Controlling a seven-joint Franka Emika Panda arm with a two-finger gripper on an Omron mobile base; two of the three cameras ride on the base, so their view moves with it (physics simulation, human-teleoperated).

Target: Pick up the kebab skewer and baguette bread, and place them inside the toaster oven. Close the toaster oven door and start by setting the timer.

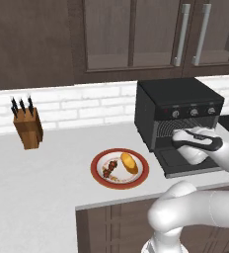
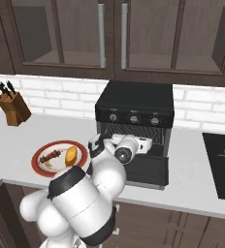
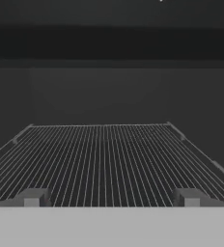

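Note:
The black toaster oven (image 1: 178, 96) stands at the counter's right with its door (image 1: 185, 165) dropped flat in front. My gripper (image 3: 111, 198) is open at the oven mouth, nothing between its fingertips (image 3: 33, 198), looking along the bare wire rack (image 3: 104, 159). To the oven's left, a red-rimmed plate (image 1: 99, 175) carries the dark kebab skewer (image 1: 110, 169) and, just right of it, the golden baguette bread (image 1: 129, 162). From the right base view the skewer (image 2: 51, 156) and baguette (image 2: 71, 155) lie left of my arm, apart from the hand.
A wooden knife block (image 1: 28, 128) stands at the back left against the white brick wall. A dark cooktop (image 2: 221, 164) lies right of the oven. Dark cabinets hang above. The counter's front edge runs just below the plate.

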